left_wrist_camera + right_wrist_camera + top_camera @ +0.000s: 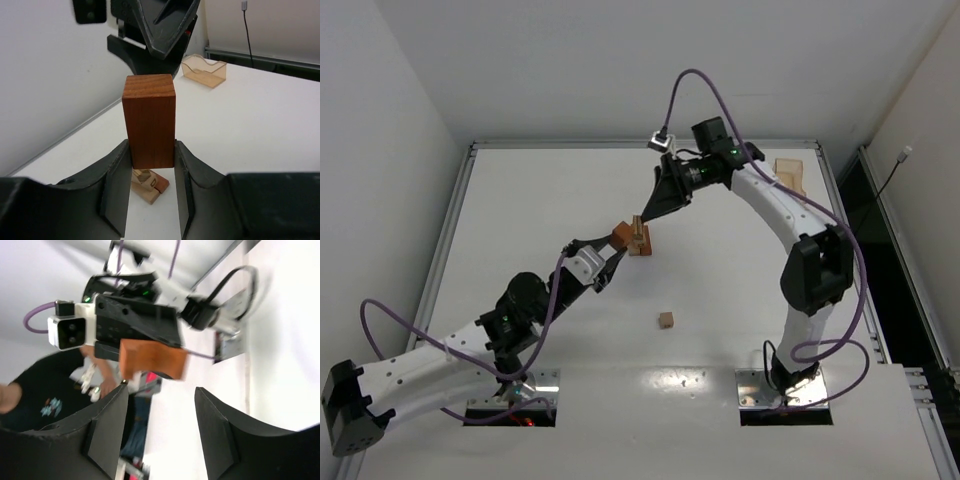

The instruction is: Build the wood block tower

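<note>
Pinching with left gripper (151,150) a reddish-brown block (150,120), upright just over the tower (640,238) mid-counter (540,200) for capping, with right gripper (161,390) gaping empty at one o'clock, spare cube (665,320) at five.

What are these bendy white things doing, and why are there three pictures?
They are two robot arms bolted to a table. One picture looks down from above; the other two come from small cameras on each wrist. The left gripper pinches a reddish-brown block close to the little tower. The right gripper is open and holds nothing. One small block lies loose, and a wooden tray sits in the far corner.
</note>
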{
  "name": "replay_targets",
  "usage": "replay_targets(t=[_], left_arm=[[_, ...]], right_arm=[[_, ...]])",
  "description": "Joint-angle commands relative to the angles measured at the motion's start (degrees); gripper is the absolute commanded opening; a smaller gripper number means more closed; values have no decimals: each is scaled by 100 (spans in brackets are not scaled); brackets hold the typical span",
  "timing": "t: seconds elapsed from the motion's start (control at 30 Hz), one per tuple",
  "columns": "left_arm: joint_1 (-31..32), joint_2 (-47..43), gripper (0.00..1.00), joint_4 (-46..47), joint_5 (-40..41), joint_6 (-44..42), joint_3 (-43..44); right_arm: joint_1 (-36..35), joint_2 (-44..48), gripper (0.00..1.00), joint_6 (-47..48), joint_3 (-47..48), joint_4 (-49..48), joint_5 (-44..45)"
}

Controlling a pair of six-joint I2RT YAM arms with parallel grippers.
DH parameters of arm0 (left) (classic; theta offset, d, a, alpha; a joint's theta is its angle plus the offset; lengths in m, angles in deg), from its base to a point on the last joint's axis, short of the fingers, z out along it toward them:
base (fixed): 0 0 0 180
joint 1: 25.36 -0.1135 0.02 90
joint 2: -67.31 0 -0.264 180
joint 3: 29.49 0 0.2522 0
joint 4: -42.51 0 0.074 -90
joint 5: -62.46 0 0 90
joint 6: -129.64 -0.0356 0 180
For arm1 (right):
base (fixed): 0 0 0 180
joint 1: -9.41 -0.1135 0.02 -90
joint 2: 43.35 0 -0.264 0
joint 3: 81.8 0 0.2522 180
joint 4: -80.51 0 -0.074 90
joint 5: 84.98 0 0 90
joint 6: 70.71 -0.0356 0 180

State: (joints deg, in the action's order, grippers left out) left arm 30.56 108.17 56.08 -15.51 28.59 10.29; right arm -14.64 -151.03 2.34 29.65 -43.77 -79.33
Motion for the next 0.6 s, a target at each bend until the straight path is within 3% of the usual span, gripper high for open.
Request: replay_targets(t=[0.0, 0.1, 0.2, 0.23, 0.3, 0.37, 0.57], left_arm=[[68, -140, 0, -823, -7, 865, 508], [68, -140, 0, -1325, -78, 1296, 833], [68, 70, 0, -1923, -78, 1701, 1378], [68, 167, 0, -2151, -130, 1868, 1553], [68, 752, 0, -3261, -262, 2228, 2297], [68, 1168, 0, -4161, -263, 2283, 2986], [-274, 2486, 0, -5087, -710, 2230, 4400]], right_arm=[[576, 309, 54, 78, 286, -267, 94], [1173, 309, 54, 857, 566, 399, 936], [1561, 256, 54, 2140, 979, 1454, 2480], [1562, 256, 54, 2726, 1128, 1630, 3477], [1562, 414, 54, 3021, 1051, 1737, 4519], [1623, 572, 54, 3443, 920, 1948, 4830], [1737, 1204, 54, 3558, 199, 1948, 4999]])
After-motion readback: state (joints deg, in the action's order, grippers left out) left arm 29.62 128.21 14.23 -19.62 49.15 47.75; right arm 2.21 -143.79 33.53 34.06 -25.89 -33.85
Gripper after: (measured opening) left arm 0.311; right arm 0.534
